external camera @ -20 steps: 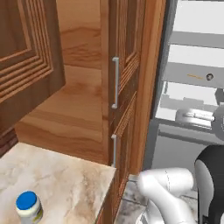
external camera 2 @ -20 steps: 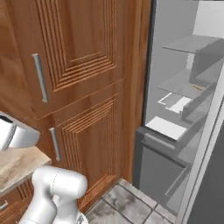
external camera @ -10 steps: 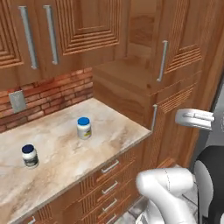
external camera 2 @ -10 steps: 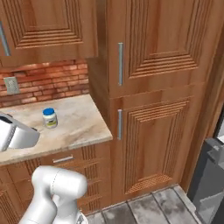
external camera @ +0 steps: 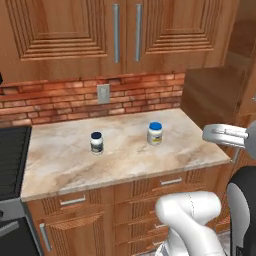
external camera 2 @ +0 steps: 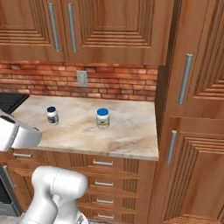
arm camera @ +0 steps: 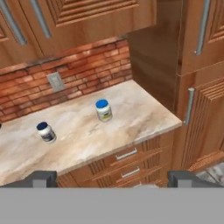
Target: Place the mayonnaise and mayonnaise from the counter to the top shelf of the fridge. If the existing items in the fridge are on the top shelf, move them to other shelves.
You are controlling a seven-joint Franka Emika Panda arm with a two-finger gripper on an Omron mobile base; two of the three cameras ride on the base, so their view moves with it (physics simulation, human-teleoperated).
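Note:
Two mayonnaise jars stand upright and apart on the beige marble counter. The one with the bright blue lid is nearer the counter's right end. The other, with a darker blue lid, stands to its left. My gripper is open, its two dark fingertips wide apart with nothing between them. It hangs in front of the counter, well short of both jars. The fridge, its top shelf and the existing items are out of view.
A brick backsplash with a wall outlet runs behind the counter, under wooden wall cabinets. A tall wooden cabinet rises at the counter's right end. A dark stove adjoins the left end. Drawers with steel handles sit below.
The whole picture has swung: the base has turned away from the fridge and the tall cabinet to face the counter. The jars have not moved on it. The gripper stays open.

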